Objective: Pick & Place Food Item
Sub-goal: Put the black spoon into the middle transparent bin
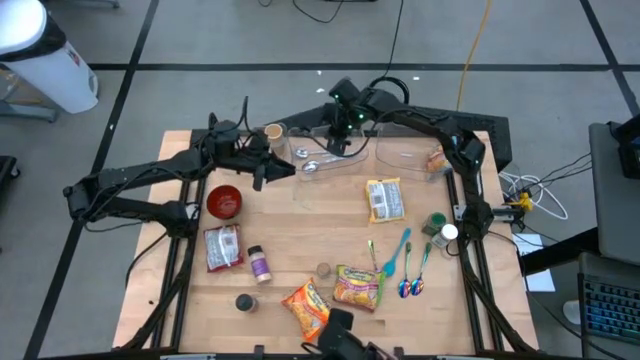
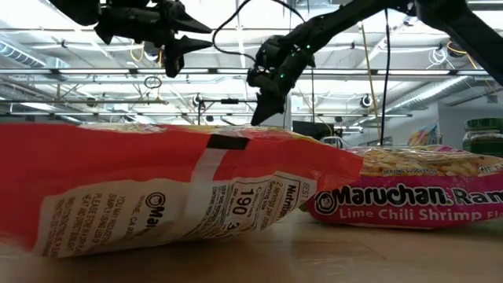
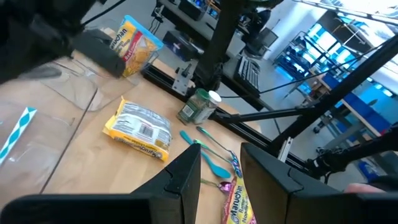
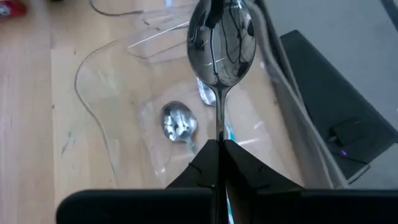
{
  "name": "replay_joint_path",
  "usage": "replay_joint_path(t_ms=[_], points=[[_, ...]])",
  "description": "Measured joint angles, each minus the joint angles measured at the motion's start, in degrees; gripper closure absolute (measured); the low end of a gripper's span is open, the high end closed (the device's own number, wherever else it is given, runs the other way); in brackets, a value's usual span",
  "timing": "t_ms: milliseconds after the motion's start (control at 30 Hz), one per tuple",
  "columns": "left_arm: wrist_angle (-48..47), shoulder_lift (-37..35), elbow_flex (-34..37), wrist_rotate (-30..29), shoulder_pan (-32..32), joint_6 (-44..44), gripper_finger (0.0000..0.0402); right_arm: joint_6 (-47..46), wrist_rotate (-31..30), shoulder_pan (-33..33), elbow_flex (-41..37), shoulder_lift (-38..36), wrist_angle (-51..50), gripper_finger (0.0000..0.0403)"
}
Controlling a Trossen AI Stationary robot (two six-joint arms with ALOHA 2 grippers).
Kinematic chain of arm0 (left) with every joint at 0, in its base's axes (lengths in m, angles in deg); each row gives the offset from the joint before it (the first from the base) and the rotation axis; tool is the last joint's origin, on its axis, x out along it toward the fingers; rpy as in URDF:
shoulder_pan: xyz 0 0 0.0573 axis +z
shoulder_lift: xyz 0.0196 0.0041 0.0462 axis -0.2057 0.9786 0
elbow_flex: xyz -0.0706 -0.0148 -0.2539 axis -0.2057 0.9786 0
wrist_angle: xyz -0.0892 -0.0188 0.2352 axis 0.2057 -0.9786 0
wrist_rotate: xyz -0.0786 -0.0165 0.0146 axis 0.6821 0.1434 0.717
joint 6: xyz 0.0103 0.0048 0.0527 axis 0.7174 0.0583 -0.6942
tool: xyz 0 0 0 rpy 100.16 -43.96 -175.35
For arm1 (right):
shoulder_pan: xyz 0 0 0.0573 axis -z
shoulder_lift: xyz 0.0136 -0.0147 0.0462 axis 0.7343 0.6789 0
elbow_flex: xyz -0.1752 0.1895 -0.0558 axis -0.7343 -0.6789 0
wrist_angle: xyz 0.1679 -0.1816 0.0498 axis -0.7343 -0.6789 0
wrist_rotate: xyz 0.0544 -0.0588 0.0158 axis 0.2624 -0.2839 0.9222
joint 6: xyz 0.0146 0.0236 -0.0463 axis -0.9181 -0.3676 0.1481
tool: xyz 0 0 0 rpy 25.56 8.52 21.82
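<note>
We are working over the pale wooden worktop (image 1: pixel 300 255), which is carrying everything. At its far edge two clear plastic containers (image 1: pixel 410 158) are sitting side by side. Our right gripper (image 1: pixel 335 140) is hanging over the left one of them, fingers clamped together on the handle of a shiny silver metal spoon (image 4: pixel 222 38), its bowl pointing away from the wrist; two more small silver spoons are lying on the container floor beneath it. Our left gripper (image 1: pixel 278 166) is hovering near the far left edge, beside the same container, fingers slightly apart and holding nothing. A yellow and silver ramen packet (image 1: pixel 385 199) is lying near the right containers; a red bowl (image 1: pixel 224 201) is sitting toward the left edge.
</note>
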Motion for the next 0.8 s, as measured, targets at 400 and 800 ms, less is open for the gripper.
replay_joint_path(t_ms=[400, 800], points=[[0.0, 0.0, 0.0, -2.9, 0.2, -2.1, 0.0282, 4.1, -0.2, -1.0, -0.1, 4.8, -0.8, 0.0403], [0.0, 0.0, 0.0, -5.4, 0.2, -2.9, 0.0282, 4.9, -0.8, -1.5, -0.1, 9.8, -0.3, 0.0403]])
